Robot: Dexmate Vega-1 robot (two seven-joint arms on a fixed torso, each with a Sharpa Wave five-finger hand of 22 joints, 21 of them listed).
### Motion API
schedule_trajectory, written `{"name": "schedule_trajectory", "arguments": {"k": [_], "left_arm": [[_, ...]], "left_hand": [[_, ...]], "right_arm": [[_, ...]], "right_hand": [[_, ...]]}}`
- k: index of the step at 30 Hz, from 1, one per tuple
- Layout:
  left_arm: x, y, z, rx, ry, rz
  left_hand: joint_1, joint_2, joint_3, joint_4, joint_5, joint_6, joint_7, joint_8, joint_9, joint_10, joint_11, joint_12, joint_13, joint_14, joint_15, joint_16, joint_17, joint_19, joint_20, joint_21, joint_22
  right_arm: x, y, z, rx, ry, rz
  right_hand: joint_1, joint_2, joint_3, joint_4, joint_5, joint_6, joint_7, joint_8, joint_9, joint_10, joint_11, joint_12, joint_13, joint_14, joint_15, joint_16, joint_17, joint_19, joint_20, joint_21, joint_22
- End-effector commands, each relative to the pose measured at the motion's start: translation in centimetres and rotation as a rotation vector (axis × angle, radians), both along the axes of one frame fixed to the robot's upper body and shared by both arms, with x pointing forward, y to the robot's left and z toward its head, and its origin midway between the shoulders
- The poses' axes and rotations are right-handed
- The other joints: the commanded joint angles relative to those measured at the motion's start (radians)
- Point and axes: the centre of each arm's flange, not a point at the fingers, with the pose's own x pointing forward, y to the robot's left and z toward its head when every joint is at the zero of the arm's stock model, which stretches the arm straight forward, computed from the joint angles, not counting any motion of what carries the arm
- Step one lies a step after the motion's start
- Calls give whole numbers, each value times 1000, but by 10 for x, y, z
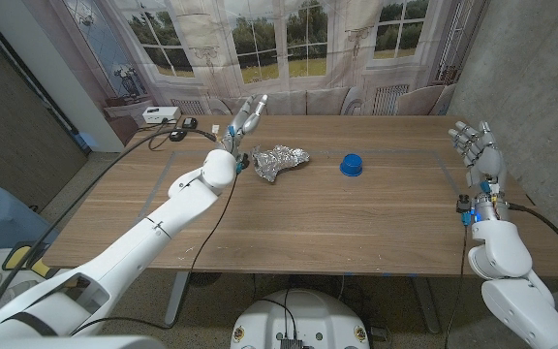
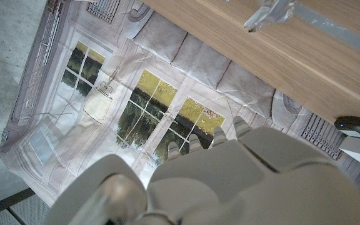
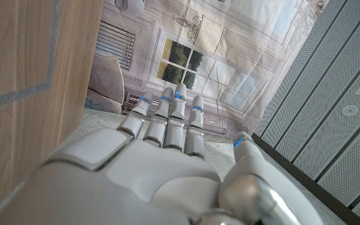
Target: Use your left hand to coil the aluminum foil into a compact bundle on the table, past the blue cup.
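The crumpled aluminum foil (image 1: 277,161) lies on the wooden table (image 1: 337,223) in a loose, uneven lump, left of the small blue cup (image 1: 352,165). My left hand (image 1: 245,121) is lifted above the table just behind and left of the foil, fingers stretched out and apart, holding nothing. In the left wrist view the back of that hand (image 2: 230,181) faces the window backdrop, and a bit of foil (image 2: 269,14) shows on the tabletop. My right hand (image 1: 476,143) stands at the table's right edge with its fingers (image 3: 167,125) slightly curled, nothing in it.
A white box (image 1: 159,114) and a black device (image 1: 189,123) with cables sit at the table's far left corner. Grey tape lines (image 1: 450,174) mark the tabletop. A printed window backdrop (image 1: 289,39) hangs behind the table.
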Motion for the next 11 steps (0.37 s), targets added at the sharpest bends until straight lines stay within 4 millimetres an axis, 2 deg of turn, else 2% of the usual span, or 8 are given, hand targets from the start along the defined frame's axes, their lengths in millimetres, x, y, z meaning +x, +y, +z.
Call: {"name": "schedule_trajectory", "arguments": {"k": [1,5,11], "left_arm": [[-13,21,6,-167,1,-172],[-19,26,2,-224,-1,-238],[-20,36,-11,-305,19,-286]], "left_hand": [[9,5,-3,-6,9,-73,6,4,3,-99,8,7,2,-102,10,10,1,-86,0,5,4],[14,6,-3,-8,12,-49,6,9,3,-80,7,11,1,-95,6,11,1,-88,-1,5,4],[16,11,-2,-8,14,-37,4,9,2,-72,7,12,0,-87,3,13,1,-88,-1,5,4]], "right_arm": [[-6,17,10,-41,12,-3],[-3,25,13,-53,18,10],[13,38,20,-75,25,46]], "right_hand": [[0,-2,3,5,3,5,-3,-1,3,5,-4,-4,4,6,-5,-1,6,8,0,2,3],[-1,-2,2,6,3,6,-2,-1,3,6,-3,-4,4,7,-5,-2,6,8,1,2,3],[-2,-2,2,8,3,7,-3,-2,3,6,-5,-6,4,8,-5,-2,7,9,1,2,3]]}}
